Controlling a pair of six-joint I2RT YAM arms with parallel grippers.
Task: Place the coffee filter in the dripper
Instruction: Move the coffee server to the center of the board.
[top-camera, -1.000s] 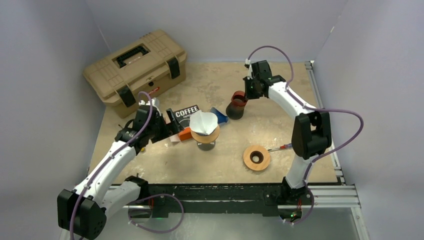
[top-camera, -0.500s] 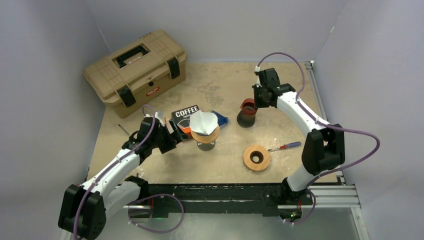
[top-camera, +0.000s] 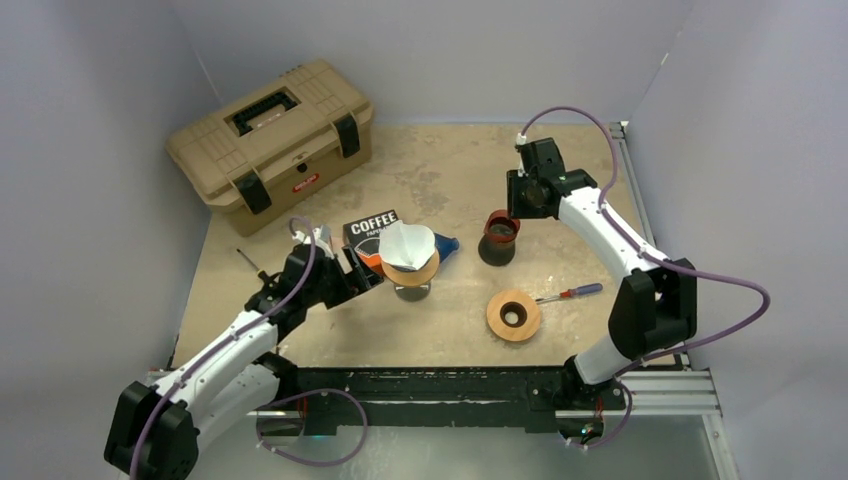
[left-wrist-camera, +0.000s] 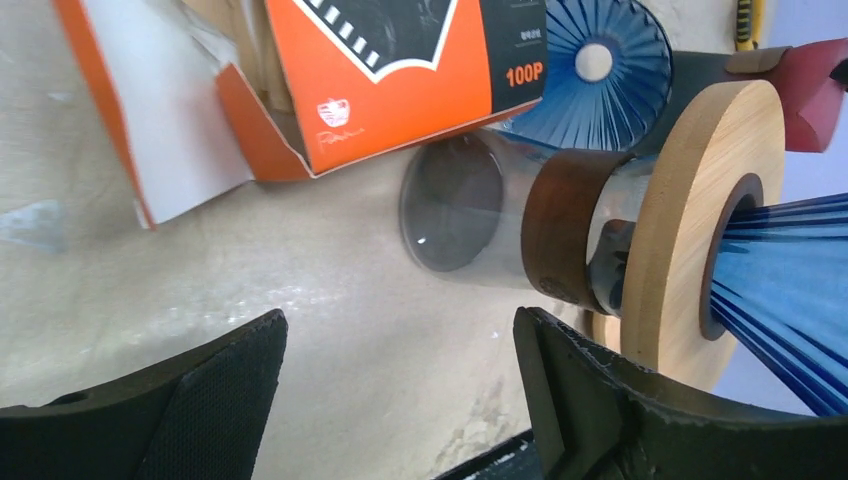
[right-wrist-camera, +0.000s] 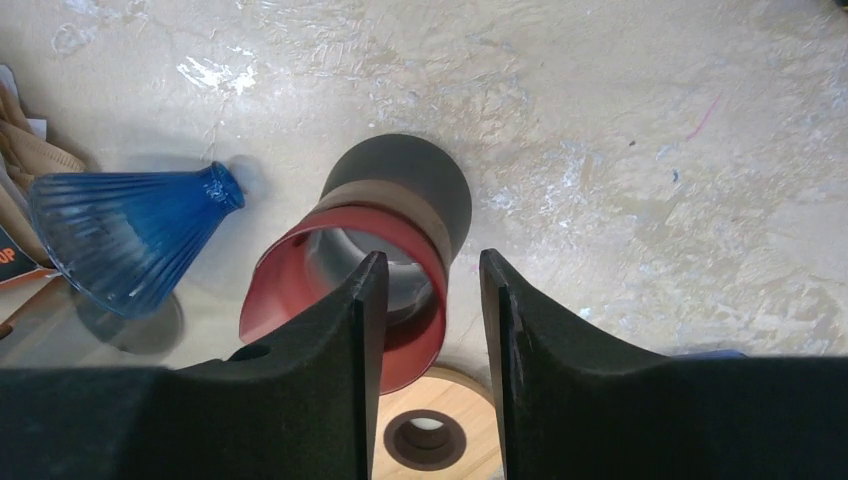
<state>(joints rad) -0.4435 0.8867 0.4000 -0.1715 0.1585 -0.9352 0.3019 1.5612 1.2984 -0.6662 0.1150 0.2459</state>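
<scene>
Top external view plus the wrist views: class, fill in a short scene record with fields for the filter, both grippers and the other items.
Coffee filter: white, sitting in the wooden-collared dripper
Left gripper: open, empty, beside the dripper
Right gripper: open, jaws astride the rim of the red-rimmed carafe
Other items: toolbox, filter box, spare blue cone lying on its side, wooden ring, screwdriver
Task status: filter looks placed

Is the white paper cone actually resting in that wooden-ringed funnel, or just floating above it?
Touching. The top view shows the paper filter seated inside the dripper, its lower part sunk below the dripper's rim.
</scene>
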